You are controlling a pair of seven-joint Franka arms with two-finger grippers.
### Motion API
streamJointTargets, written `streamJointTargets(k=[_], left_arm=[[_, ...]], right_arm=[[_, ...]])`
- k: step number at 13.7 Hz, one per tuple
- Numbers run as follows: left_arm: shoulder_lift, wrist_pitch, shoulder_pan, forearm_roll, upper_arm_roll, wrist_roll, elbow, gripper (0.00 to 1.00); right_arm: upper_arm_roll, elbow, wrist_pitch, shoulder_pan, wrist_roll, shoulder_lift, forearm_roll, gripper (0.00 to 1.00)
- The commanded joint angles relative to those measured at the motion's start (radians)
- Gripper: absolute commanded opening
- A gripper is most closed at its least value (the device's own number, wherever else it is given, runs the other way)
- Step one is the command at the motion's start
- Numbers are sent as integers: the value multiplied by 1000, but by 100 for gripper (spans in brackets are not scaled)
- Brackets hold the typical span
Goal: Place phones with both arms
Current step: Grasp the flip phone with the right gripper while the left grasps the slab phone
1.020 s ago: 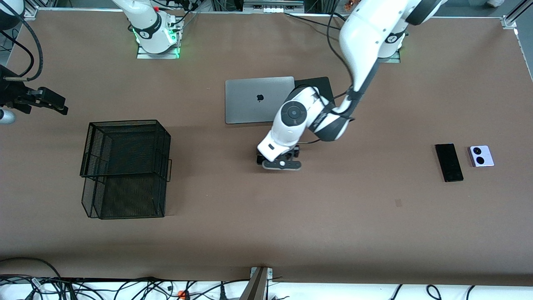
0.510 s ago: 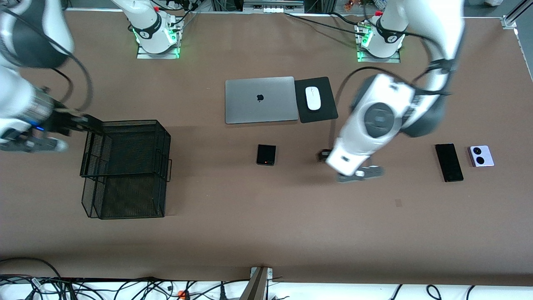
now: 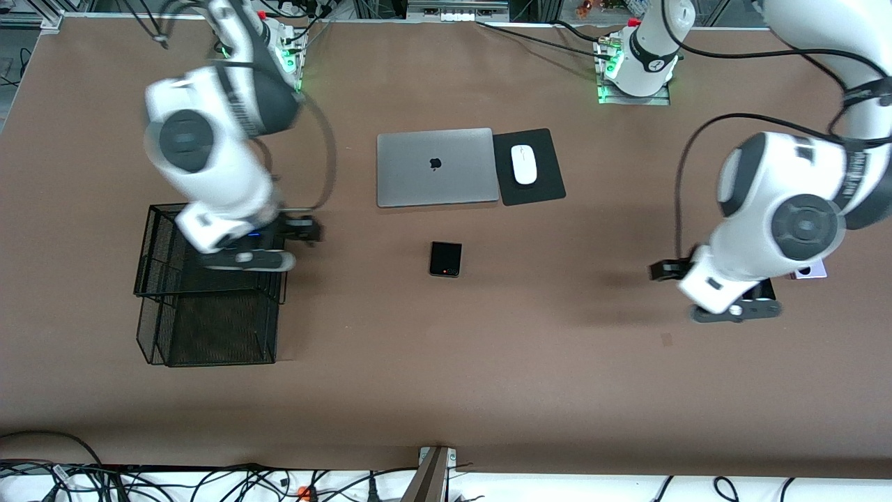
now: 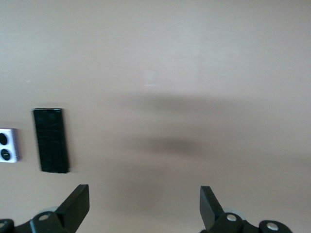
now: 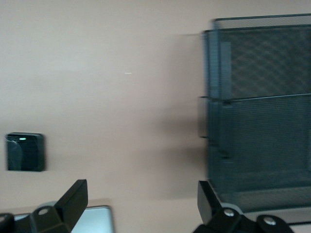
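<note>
Both grippers spread, holding nothing.
Left gripper [image 4: 141, 211] over table beside slab phone [image 4: 50, 140]; right gripper [image 5: 141, 208] over basket [image 3: 209, 286].

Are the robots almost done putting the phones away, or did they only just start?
Only just started. Nothing looks done: the black mesh basket shows no phone inside. All three phones lie on the table: the black flip phone near the laptop, the slim black phone and the lilac-white flip phone toward the left arm's end. Neither holds anything: the left gripper, jaws open, is over the table beside the slim phone; the right gripper, jaws open, over the basket.
</note>
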Motion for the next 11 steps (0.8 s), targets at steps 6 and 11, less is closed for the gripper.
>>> streamJointTargets(k=[6,11], left_arm=[[-24,215,263,85,-15,232,-225,100],[-30,517,367,97,-18,275,-443,100]], right_arm=[[-9,406,5,319,423,354,-87,100],[-12,416,142,390,556,469,-187,100]])
